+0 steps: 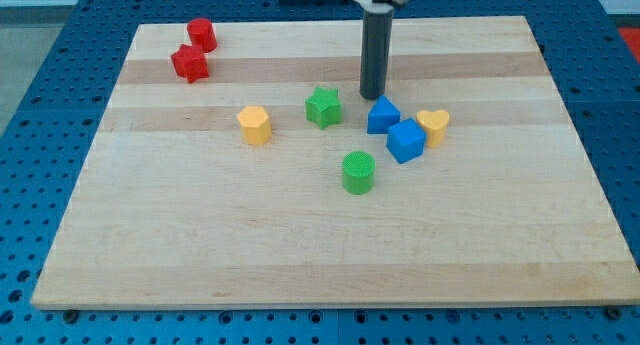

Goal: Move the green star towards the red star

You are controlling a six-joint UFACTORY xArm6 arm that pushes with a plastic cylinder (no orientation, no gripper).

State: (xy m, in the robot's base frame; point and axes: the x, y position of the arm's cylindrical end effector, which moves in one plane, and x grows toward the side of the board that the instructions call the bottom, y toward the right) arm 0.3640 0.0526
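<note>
Lying flat across most of the view, a pale wooden desk [300,255] of glued planks with visible grain rests on a blue perforated base [40,45]; the base is cut off at every edge.

Nearest sits a green cylinder [358,173] with a ribbed top, alone near the middle. Behind it runs a loose row. At the left is a yellow block [254,124], six-sided with angular corners. The green star [323,106] stands near the centre. To its right a blue block with a peaked top [382,115] touches or nearly touches a blue cube [405,140], and a yellow heart [434,125] sits just beside the cube.

My tip [372,95], the end of a smooth dark rod, stands on the desk just behind the peaked blue block and to the right of the green star, apart from it. This tool has no jaws to open or close.

Far left, well apart from the green star, the red star [189,63] sits beside another red block [202,32], shape unclear. The rod's top is cut off.
</note>
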